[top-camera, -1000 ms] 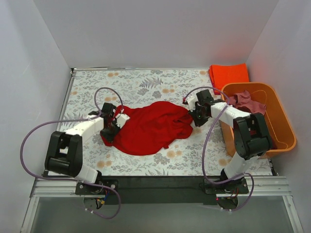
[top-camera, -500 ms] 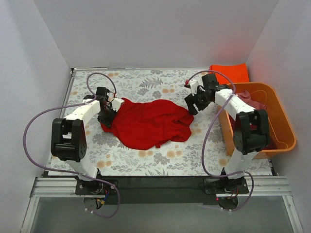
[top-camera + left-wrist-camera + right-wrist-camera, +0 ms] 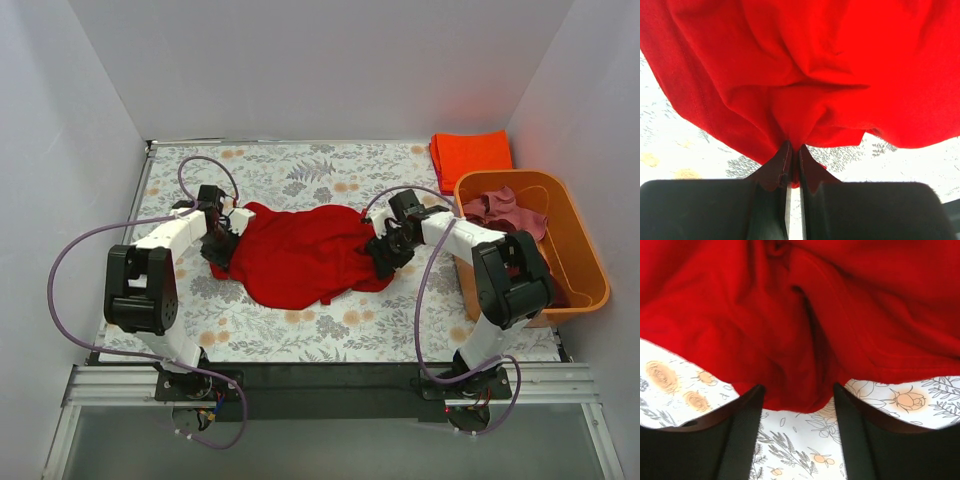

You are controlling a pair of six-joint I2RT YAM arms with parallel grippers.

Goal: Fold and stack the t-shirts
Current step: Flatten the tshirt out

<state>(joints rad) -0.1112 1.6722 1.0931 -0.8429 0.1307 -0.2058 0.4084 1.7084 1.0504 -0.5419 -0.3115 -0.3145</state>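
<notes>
Right hand [image 3: 384,258] now down on right edge of red t-shirt [image 3: 300,255]

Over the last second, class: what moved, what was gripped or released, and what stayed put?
The right hand swung toward the far side, then came back down, open, straddling a fold at the right edge of the red t-shirt. The left hand, shut on that shirt's left edge, drew it away. The folded orange-red shirt, the orange tub and the pink cloth in it stayed put.
</notes>
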